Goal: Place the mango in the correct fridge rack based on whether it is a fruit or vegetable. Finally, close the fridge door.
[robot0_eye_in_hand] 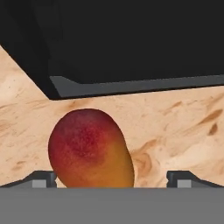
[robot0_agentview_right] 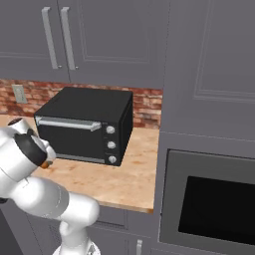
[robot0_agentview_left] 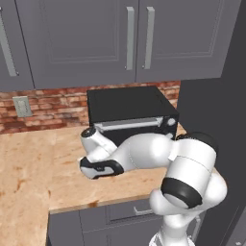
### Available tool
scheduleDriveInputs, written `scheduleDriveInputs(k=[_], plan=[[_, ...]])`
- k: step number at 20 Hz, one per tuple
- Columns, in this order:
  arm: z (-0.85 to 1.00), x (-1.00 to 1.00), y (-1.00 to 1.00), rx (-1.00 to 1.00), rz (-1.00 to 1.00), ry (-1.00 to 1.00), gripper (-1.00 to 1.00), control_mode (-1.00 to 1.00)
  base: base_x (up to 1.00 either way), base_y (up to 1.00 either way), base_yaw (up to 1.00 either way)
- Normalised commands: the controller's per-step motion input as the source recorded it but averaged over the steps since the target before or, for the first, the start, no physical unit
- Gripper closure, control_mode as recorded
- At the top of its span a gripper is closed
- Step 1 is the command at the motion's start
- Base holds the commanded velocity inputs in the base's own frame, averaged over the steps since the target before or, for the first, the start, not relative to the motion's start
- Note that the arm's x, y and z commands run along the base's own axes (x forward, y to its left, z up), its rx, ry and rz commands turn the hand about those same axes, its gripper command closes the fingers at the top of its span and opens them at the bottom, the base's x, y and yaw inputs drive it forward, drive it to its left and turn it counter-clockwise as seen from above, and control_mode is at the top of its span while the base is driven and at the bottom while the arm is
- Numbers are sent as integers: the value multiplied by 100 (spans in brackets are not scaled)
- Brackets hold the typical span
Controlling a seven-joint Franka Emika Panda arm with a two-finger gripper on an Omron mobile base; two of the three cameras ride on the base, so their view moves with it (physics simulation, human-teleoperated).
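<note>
Down on the table (robot0_eye_in_hand: pixel 183 118) lies the mango (robot0_eye_in_hand: pixel 89 148), red on top and orange below, just in front of the black toaster oven (robot0_eye_in_hand: pixel 131 39), between the two fingertips (robot0_eye_in_hand: pixel 41 179) of the hand (robot0_eye_in_hand: pixel 111 181). Its fingers stand wide apart, the left one close by the fruit and the right one well clear, nothing held; from behind, the white arm (robot0_agentview_left: pixel 144 153) bends low over the table before the oven, under grey cabinets (robot0_agentview_left: pixel 96 38) and a brick wall (robot0_agentview_left: pixel 43 108)

From my hand view, the mango (robot0_eye_in_hand: pixel 89 148) is cut off at its base, and the toaster oven (robot0_eye_in_hand: pixel 131 39) runs past the top edge. In my right base view the arm hides most of the mango (robot0_agentview_right: pixel 46 164).
</note>
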Motion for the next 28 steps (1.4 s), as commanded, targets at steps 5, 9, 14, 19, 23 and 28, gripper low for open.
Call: scheduleDriveInputs(k=[5, 9, 14, 19, 23, 28], plan=[[-27, 10, 0, 0, 3, 0, -100, -100, 0, 0, 0], [-18, 23, 0, 0, 5, 0, -100, -100, 0, 0, 0], [-23, -2, 0, 0, 3, -1, 100, -100, 0, 0, 0], [9, -74, -1, 0, -3, -16, 100, -100, 0, 0, 0], [87, -90, -32, 0, -5, -25, 100, -100, 0, 0, 0], [100, -38, -75, 0, -4, -12, 100, -100, 0, 0, 0]])
